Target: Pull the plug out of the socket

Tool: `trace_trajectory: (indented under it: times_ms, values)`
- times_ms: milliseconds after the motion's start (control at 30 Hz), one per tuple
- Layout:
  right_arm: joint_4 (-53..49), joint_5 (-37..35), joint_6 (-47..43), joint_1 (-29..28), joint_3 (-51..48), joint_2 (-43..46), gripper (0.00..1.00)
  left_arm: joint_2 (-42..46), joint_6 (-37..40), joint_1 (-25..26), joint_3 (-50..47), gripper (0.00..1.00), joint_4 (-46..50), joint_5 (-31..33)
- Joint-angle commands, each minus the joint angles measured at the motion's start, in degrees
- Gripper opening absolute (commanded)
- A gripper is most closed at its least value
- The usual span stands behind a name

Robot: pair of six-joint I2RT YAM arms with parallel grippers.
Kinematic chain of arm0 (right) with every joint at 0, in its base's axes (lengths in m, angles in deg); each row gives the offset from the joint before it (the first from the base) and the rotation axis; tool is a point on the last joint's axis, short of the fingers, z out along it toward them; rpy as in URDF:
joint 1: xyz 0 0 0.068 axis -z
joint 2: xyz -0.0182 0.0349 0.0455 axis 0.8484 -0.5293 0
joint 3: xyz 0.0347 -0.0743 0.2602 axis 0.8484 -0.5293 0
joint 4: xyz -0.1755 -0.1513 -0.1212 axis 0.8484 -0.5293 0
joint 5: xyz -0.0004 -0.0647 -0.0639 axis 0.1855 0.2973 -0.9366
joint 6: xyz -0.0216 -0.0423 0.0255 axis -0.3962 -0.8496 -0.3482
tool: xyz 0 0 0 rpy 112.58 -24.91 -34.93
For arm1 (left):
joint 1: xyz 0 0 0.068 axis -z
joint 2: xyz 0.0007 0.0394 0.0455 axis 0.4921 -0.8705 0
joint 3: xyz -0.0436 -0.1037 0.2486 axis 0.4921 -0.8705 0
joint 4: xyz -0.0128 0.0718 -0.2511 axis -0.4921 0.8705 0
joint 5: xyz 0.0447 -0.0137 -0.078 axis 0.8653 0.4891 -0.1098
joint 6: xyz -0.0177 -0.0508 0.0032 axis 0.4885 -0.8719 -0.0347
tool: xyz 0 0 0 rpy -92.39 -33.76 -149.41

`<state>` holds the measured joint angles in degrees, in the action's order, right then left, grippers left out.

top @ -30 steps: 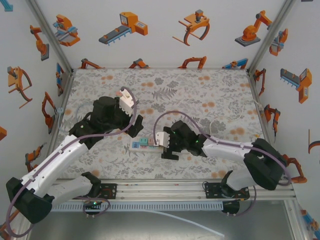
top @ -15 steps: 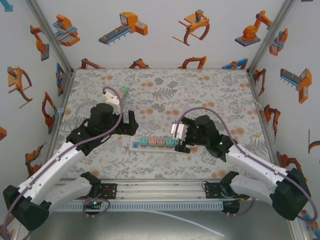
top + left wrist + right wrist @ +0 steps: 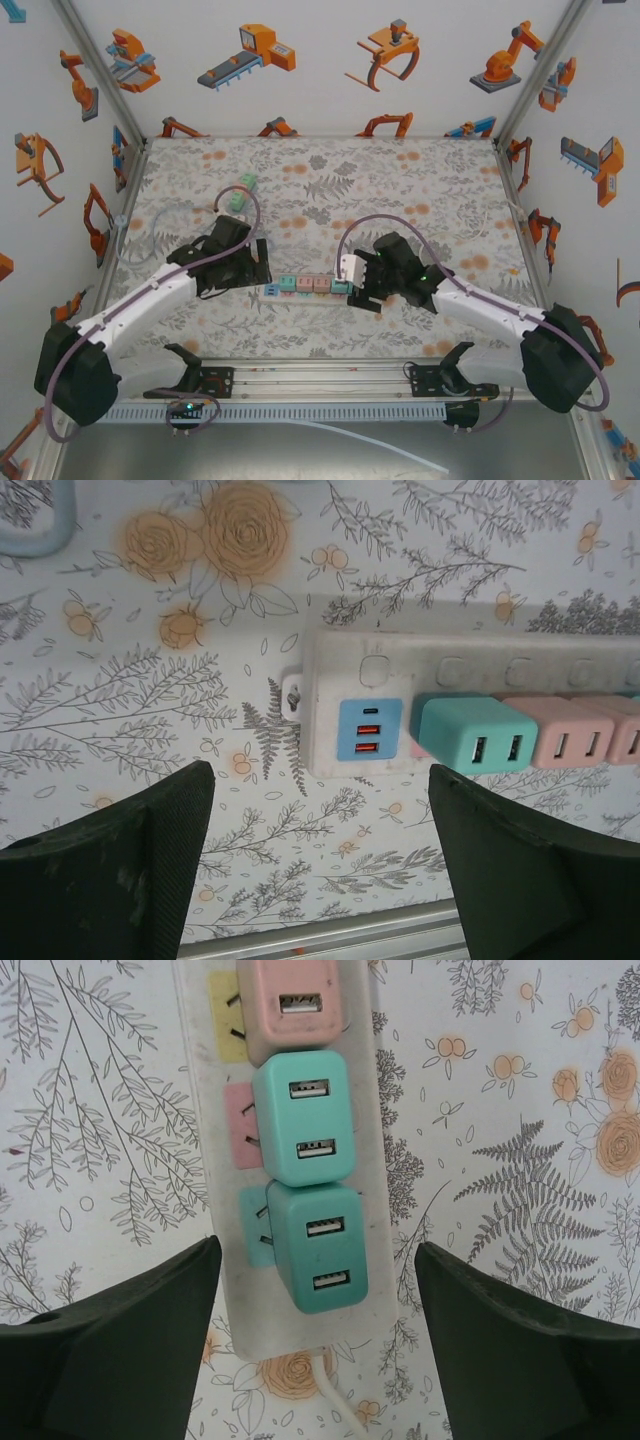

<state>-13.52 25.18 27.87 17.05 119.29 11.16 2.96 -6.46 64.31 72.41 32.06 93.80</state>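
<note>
A white socket strip (image 3: 300, 293) lies mid-table with teal and pink plugs in a row. In the left wrist view its end has a blue USB panel (image 3: 370, 727), then a teal plug (image 3: 478, 744) and pink plugs (image 3: 570, 742). My left gripper (image 3: 320, 850) is open just short of that end, with bare table between its fingers (image 3: 120, 870). In the right wrist view my right gripper (image 3: 315, 1330) is open and straddles the strip's cable end. The last teal plug (image 3: 318, 1248) sits between the fingers (image 3: 520, 1340) with gaps on both sides. Beyond it come a second teal plug (image 3: 303, 1118) and a pink one (image 3: 290, 1005).
Two loose teal plugs (image 3: 237, 198) lie on the floral mat at the back left. The strip's white cable (image 3: 335, 1400) runs off toward the right arm. An aluminium rail (image 3: 320, 385) borders the near edge, and printed walls close in the sides and back.
The left gripper has come forward and down to the strip's left end. The right gripper drew back to the right, then returned to the strip's right end.
</note>
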Motion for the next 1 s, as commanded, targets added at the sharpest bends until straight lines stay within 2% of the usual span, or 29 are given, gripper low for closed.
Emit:
trace_trajectory:
  times_ms: [0, 200, 367, 500, 633, 967]
  values:
    - [0.38, -0.54, -0.98, 0.3, 2.45, -1.5, 0.67, -2.38, -1.66, -0.19, -0.02, 0.77, -2.32, -3.94]
    - [1.13, 0.42, -1.61, 0.3, 3.79, -4.65, 0.58, -5.68, -1.73, -0.2, -0.59, 0.75, -4.37, -4.38]
    - [1.24, 0.28, -1.51, 0.3, 4.78, -6.35, 0.52, -8.17, -3.12, -0.21, -0.86, 0.74, -3.42, -0.9]
    - [1.12, 0.68, -1.6, 0.3, 4.95, -6.49, 0.47, -10.08, -3.57, -0.2, -1.63, 0.67, -4.02, -1.4]
    - [0.32, 0.51, -1.95, 0.3, 5.23, -6.67, 0.44, -10.61, -4.28, -0.2, -2.89, 0.61, -4.06, -1.85]
    - [0.78, 1.56, -1.86, 0.3, 6.05, -7.85, 0.38, -12.17, -4.96, -0.22, -4.95, 0.57, -4.3, 0.47]
